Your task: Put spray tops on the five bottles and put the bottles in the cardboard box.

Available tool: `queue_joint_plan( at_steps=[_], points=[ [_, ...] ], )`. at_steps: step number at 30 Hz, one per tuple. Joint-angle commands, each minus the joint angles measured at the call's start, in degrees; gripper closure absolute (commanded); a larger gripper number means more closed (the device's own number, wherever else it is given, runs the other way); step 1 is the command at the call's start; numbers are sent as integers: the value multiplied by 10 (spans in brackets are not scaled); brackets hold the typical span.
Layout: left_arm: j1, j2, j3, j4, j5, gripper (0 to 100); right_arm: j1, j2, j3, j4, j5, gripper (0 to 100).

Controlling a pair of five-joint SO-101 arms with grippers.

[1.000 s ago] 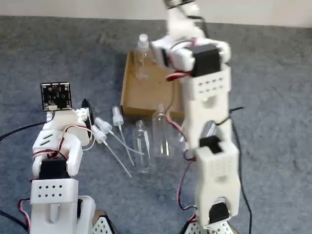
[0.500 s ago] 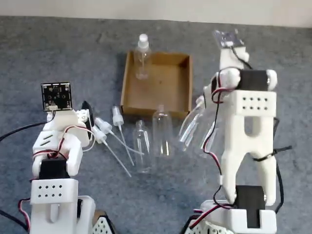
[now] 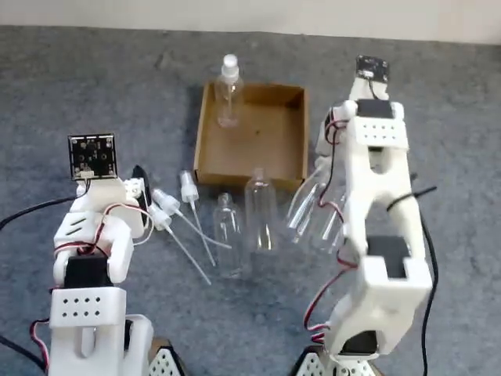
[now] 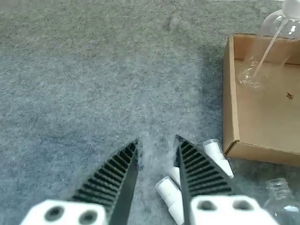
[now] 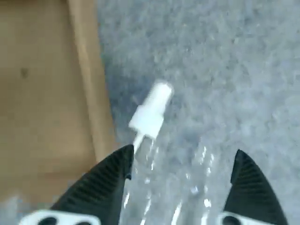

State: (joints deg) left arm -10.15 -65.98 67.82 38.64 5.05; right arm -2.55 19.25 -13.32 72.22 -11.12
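- High view: the cardboard box (image 3: 201, 145) sits midway along the far edge of the tabletop, on its grey carpet-like cover (image 3: 94, 78).
- A bottle with a spray top (image 3: 228, 98) has its base in the box's far left corner, and its white head shows above the far wall. I cannot tell whether it stands upright or leans.
- Two uncapped bottles lie just outside the box's near wall, necks toward the box: a narrow bottle (image 3: 228, 235) and, just to its right, a wide bottle (image 3: 261, 210).
- Three loose spray tops (image 3: 166, 200) lie between those bottles and my left arm, their thin dip tubes trailing toward the near edge.
- My left gripper (image 4: 156, 139) is released, its fingers a little apart with nothing between them. It hangs well above bare carpet, off the box's left near corner, and the loose tops lie just beside one finger.
- My right gripper (image 5: 183, 150) is spread wide and grasps nothing. It hovers off the box's right near corner, over two more bottles lying side by side.
- One of these, an uncapped bottle (image 5: 151, 111), has beside it a loose white sprayer that points along the box's right wall. The other, a clear bottle (image 5: 201, 187), lies just beside it on the side away from the box.
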Motion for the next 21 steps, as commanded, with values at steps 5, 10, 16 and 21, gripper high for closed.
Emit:
queue_joint_plan(
  at_steps=[5,10,16,21],
  points=[
    [-7,3,-4,-2,2,930,9,102,-134,-15,-57,728],
    [-7,3,-4,-2,2,930,9,162,-160,-14,-59,729],
    [-7,3,-4,-2,2,930,15,191,-172,-10,-55,879],
    [-7,3,-4,-2,2,930,44,190,-218,41,-54,975]
  ],
)
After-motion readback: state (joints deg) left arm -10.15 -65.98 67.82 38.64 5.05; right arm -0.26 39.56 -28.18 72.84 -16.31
